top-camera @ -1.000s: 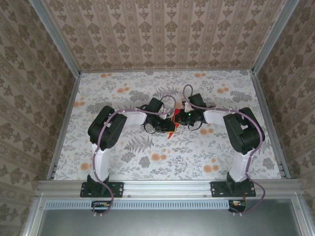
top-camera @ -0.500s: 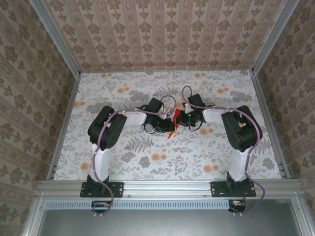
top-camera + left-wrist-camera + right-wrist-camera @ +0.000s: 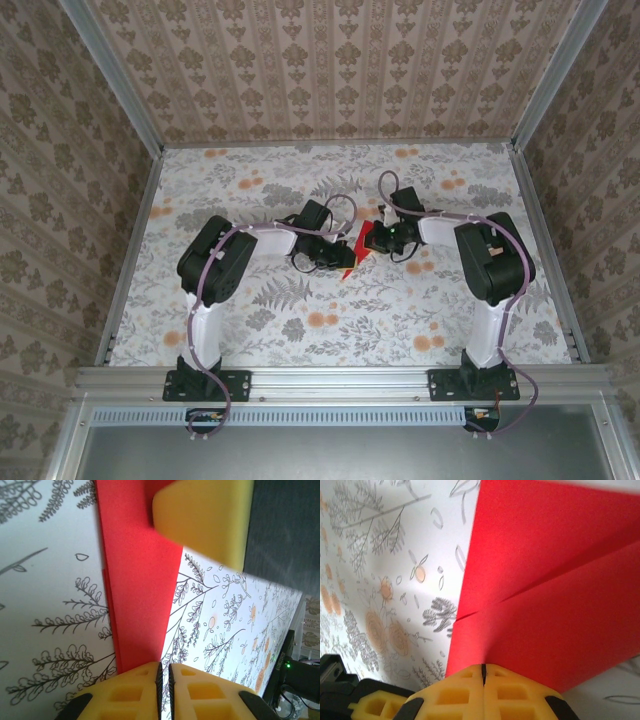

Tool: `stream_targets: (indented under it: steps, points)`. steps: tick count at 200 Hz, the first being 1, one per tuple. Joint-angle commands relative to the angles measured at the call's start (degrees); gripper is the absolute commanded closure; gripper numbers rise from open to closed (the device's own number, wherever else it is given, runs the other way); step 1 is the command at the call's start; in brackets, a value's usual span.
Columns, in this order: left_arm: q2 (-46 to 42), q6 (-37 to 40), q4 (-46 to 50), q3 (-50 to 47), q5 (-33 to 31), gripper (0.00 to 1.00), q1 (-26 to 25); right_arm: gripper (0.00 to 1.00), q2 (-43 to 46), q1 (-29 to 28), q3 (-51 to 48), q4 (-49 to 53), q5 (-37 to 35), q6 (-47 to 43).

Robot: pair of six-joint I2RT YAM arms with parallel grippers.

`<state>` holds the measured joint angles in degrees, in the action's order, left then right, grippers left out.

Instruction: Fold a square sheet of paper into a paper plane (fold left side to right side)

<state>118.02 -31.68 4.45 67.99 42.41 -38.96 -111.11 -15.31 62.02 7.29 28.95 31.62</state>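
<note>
Top view, centre. Left gripper (image 3: 336, 258): jaws slightly open, at the folded red paper sheet (image 3: 350, 265), whose long axis runs upper rt to lower lt. Right gripper (image 3: 371, 240): jaws closed on the opposite edge. Both arms are equally near. Floral table (image 3: 250, 190) gives open room all round; walls are well apart.

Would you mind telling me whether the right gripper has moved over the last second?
Yes. The right gripper, shut on the red paper, has shifted slightly right, toward the table's right rail.
</note>
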Motion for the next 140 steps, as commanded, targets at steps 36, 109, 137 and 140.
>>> stream_targets:
  steps: [36,109,137,140]
  points:
    - [1.8,1.2,7.3,-3.3,-2.2,0.85,-0.4,0.99,-2.5,4.9,2.7,2.4,-2.8,-0.6]
    - [1.9,1.2,7.4,-3.4,-2.4,0.85,-0.5,0.99,-4.0,10.0,4.8,1.8,-0.1,1.1]
    - [2.0,1.3,7.4,-3.4,-2.4,0.86,-0.5,0.99,-5.1,12.1,5.6,1.2,1.6,2.1]
    - [2.0,1.3,7.4,-3.4,-2.4,0.86,-0.5,0.99,-5.2,12.3,5.7,1.0,1.8,2.4]
